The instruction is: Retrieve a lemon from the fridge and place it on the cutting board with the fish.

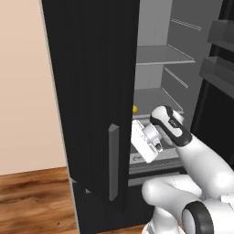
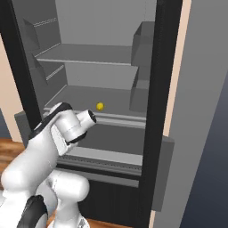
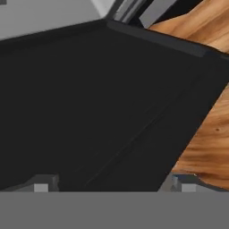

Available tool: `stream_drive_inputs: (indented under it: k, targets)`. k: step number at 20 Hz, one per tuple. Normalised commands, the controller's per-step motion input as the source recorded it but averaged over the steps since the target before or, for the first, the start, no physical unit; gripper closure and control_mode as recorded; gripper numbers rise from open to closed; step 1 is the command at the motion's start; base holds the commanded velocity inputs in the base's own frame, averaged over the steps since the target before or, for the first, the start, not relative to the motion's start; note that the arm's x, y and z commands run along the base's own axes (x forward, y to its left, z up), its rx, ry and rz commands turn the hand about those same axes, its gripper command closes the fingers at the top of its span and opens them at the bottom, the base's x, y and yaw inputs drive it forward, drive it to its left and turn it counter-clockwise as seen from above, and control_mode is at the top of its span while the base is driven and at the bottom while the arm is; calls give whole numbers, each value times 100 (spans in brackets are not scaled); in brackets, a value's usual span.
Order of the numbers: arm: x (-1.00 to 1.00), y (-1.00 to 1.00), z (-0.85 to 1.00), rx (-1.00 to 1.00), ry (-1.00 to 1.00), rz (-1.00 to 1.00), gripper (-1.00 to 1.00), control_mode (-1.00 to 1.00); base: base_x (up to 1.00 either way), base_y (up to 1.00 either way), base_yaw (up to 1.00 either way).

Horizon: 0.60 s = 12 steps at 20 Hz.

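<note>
The fridge (image 1: 91,91) stands open, its grey shelves (image 2: 89,53) bare but for the lemon. The lemon (image 2: 100,106), small and bright yellow, lies on the lower shelf; in the left base view the lemon (image 1: 135,109) peeks out just past the left door's edge. My gripper (image 1: 137,133) hovers in front of the lower shelf, below and nearer than the lemon, pointing toward the left door. In the hand view the gripper (image 3: 114,185) is open with nothing between its wide-set fingertips (image 3: 42,186), facing the black door. The cutting board and the fish are out of view.
The left door's grey handle (image 1: 113,160) hangs close to my hand's left. The right door (image 2: 164,89) with its bins (image 1: 219,55) flanks the opening. A pulled-out drawer front (image 2: 102,156) sits below the shelf. Wooden floor (image 1: 32,201) lies to the left.
</note>
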Motion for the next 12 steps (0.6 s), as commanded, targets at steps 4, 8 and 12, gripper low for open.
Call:
stream_drive_inputs:
  k: [4, 8, 12]
  targets:
    - [26, 43, -1, 11, 17, 7, -100, -100, 0, 0, 0]
    - [-4, 42, -4, 19, 36, 7, -100, -100, 0, 0, 0]
    - [-39, 65, -15, 23, 46, 2, -100, -100, 0, 0, 0]
